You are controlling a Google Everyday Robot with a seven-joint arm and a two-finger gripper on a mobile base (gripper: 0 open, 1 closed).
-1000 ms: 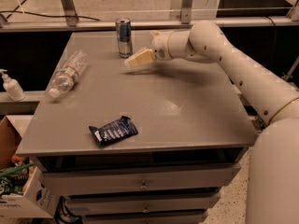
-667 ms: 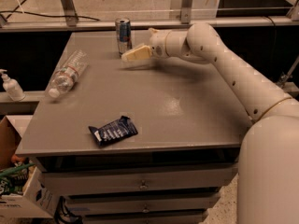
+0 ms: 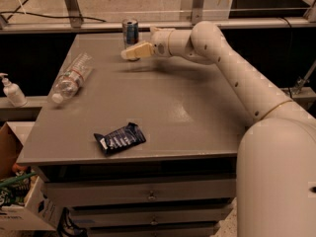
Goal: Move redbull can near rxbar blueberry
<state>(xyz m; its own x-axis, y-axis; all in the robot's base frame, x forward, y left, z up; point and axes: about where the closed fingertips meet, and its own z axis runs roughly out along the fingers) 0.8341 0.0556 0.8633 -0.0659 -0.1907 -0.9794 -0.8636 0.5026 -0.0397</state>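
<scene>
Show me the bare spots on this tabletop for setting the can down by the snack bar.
Bare table right of the snack bar, and between it and the bottle. Crowded only at the far edge, where the gripper hangs by the can.

No readable text, gripper [image 3: 126,54] just beside redbull can [image 3: 130,30]

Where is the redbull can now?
Camera view: the can stands upright at the table's far edge, left of centre, just behind the gripper, with the rxbar near the front edge.
</scene>
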